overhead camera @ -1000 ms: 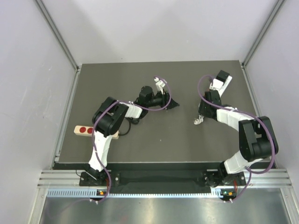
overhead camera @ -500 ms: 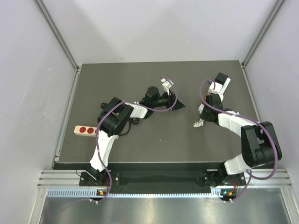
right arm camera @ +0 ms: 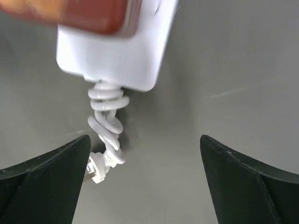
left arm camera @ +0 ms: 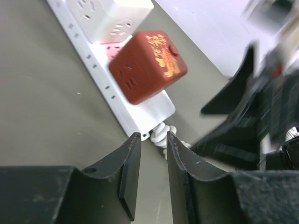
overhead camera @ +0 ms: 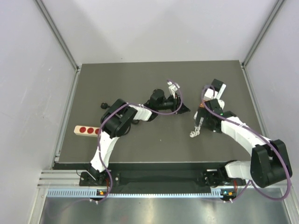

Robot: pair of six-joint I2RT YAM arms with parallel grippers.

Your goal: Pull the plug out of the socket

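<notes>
The red plug (left arm camera: pixel 147 65) sits on the socket (left arm camera: pixel 152 109). The left gripper (left arm camera: pixel 152 136) is empty, its jaws only slightly apart. The right gripper (right arm camera: pixel 144 140) stands wide open over the cord (right arm camera: pixel 106 119).

A: Where does the socket (left arm camera: pixel 156 105) lie?
B: In the top view it lies right of centre on the table (overhead camera: pixel 154 140), mostly under the right arm. Its cord (overhead camera: pixel 196 128) trails toward the lower left.
A: And the plug (left arm camera: pixel 149 65)?
B: It's on the socket, near the cord end. Another block (left arm camera: pixel 110 16) sits just behind it.
A: Anything else?
B: A second strip (overhead camera: pixel 86 130) lies at the table's left edge, well apart.
</notes>
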